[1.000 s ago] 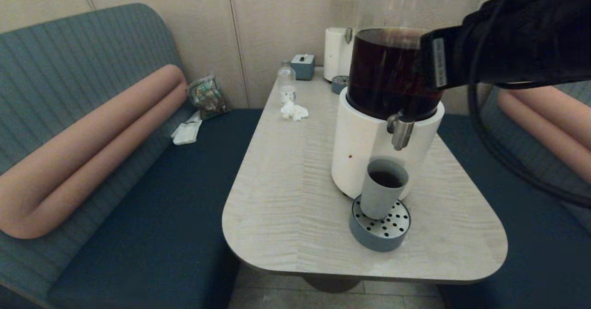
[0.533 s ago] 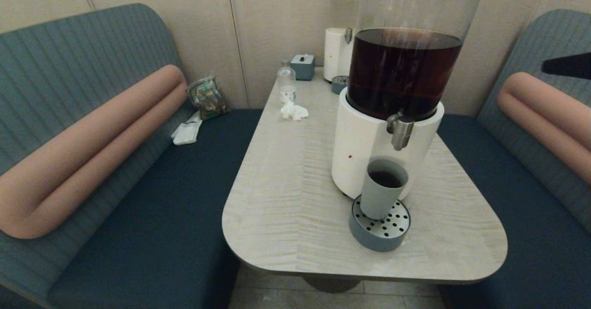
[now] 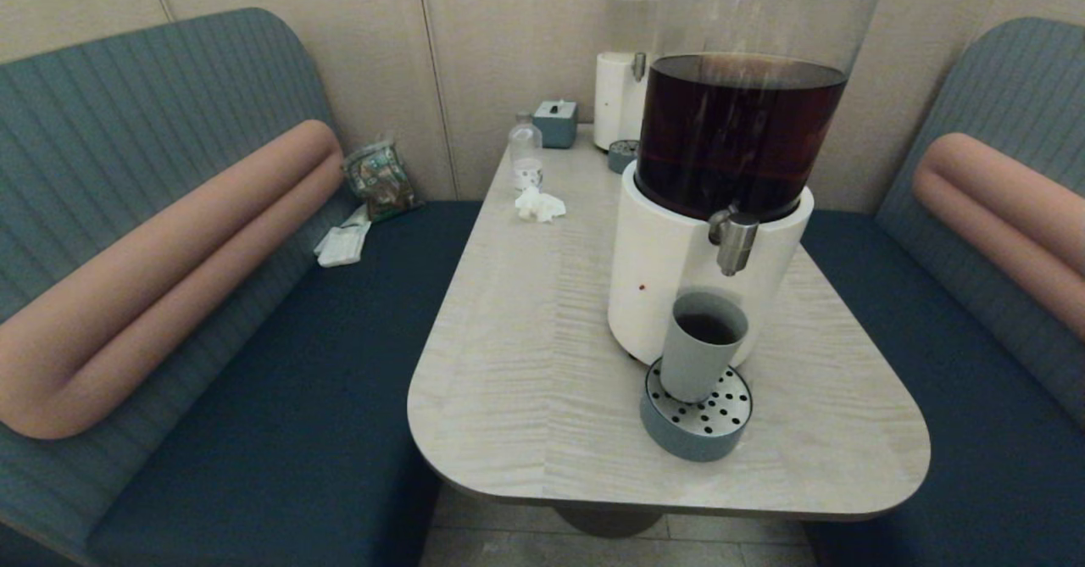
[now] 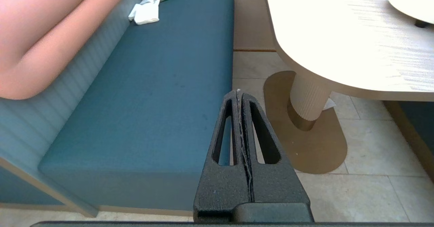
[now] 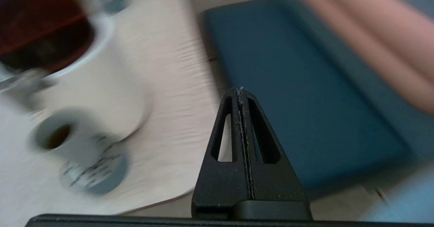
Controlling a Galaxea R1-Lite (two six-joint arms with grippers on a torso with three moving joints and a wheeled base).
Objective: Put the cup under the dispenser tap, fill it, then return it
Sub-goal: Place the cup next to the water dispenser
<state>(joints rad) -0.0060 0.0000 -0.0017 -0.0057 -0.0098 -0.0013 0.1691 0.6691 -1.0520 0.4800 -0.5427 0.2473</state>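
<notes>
The grey-blue cup stands upright on the round drip tray, directly below the steel dispenser tap of the white-based dispenser. Dark liquid shows inside the cup. Neither arm appears in the head view. My right gripper is shut and empty, off the table's right side above the blue seat, well away from the cup. My left gripper is shut and empty, parked above table height in front of the table and left bench.
A second, smaller dispenser with its own drip tray, a clear bottle, a grey-blue box and crumpled tissue sit at the table's far end. Benches flank the table. The table's pedestal stands well below the left gripper.
My right arm, which was up in front of the dispenser's tank a second ago, has withdrawn to the right and left the head view. The cup has not moved.
</notes>
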